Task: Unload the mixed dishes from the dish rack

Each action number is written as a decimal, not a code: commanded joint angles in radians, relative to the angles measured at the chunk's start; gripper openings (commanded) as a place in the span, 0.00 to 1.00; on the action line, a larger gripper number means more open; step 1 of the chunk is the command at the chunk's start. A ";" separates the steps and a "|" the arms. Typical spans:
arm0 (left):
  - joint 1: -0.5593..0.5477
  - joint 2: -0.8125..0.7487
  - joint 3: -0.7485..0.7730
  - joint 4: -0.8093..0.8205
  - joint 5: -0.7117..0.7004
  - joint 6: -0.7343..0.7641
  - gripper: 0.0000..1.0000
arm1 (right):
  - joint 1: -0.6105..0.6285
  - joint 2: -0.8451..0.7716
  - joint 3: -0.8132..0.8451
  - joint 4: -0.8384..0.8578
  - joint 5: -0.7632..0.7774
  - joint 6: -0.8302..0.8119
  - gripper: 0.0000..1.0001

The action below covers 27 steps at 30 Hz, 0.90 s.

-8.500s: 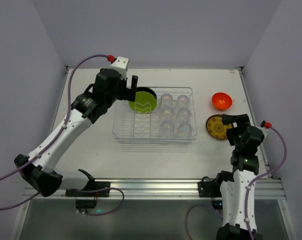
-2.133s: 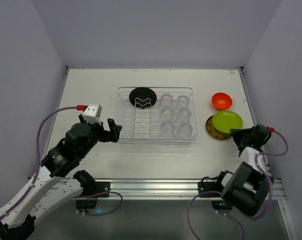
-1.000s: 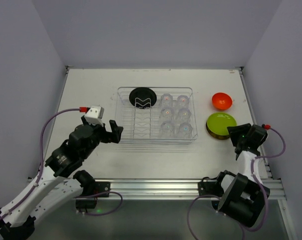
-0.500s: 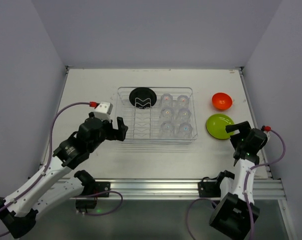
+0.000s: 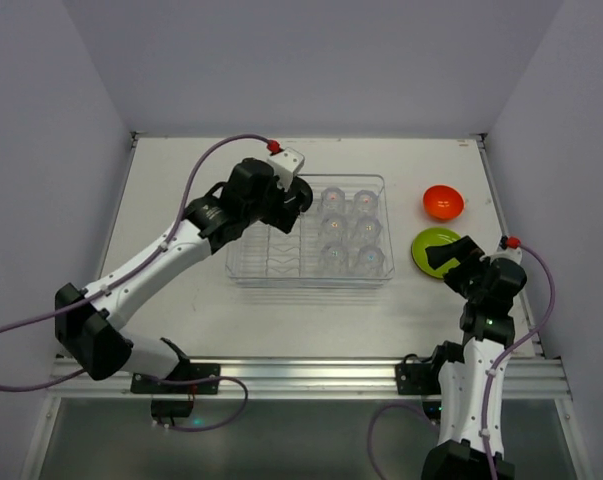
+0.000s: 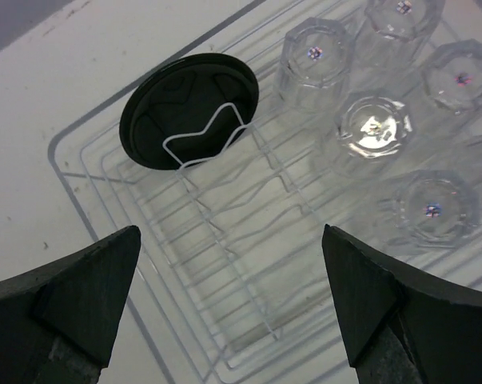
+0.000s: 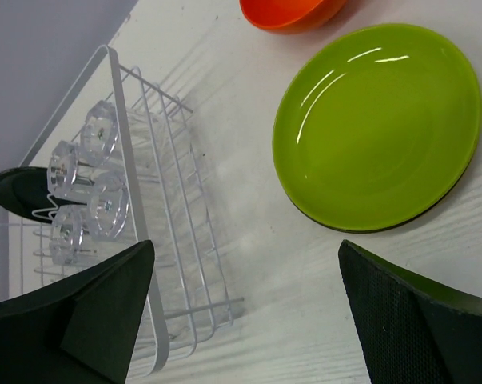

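Observation:
The clear dish rack (image 5: 249,262) holds several clear cups (image 5: 348,229) upside down on its right side. A round black plate (image 6: 189,110) stands in a far-left slot, back towards the left wrist camera. My left gripper (image 5: 299,193) hovers over it, open and empty (image 6: 233,320). The lime-green plate (image 7: 376,124) lies flat right of the rack on a dark-rimmed plate whose face is hidden. The orange bowl (image 5: 443,201) sits beyond it. My right gripper (image 5: 439,258) is open and empty (image 7: 244,320), above the lime plate.
The rack (image 7: 117,112) and its cups (image 7: 89,184) show at the left of the right wrist view. The table's raised right edge (image 5: 501,220) runs close to the right of the bowl (image 7: 292,12). Grey walls enclose three sides.
My left arm swung from the rack's near-left side up over the black plate at its far left. My right gripper shifted a little left above the lime plate, which lies released.

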State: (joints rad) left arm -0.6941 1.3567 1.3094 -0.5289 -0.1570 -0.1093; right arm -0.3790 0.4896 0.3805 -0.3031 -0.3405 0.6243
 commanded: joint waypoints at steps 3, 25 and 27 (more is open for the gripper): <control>0.018 0.132 0.016 0.219 -0.070 0.454 1.00 | 0.025 0.021 0.032 -0.030 -0.101 -0.063 0.99; 0.185 0.634 0.418 0.038 0.145 0.882 0.87 | 0.032 -0.063 -0.017 0.005 -0.221 -0.072 0.99; 0.191 0.651 0.433 0.027 0.184 0.885 0.74 | 0.034 -0.057 -0.019 0.009 -0.227 -0.072 0.99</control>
State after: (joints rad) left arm -0.5228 1.9858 1.6882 -0.4644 -0.0666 0.7250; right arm -0.3477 0.4362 0.3679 -0.3325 -0.5289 0.5671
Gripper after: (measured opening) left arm 0.775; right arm 0.989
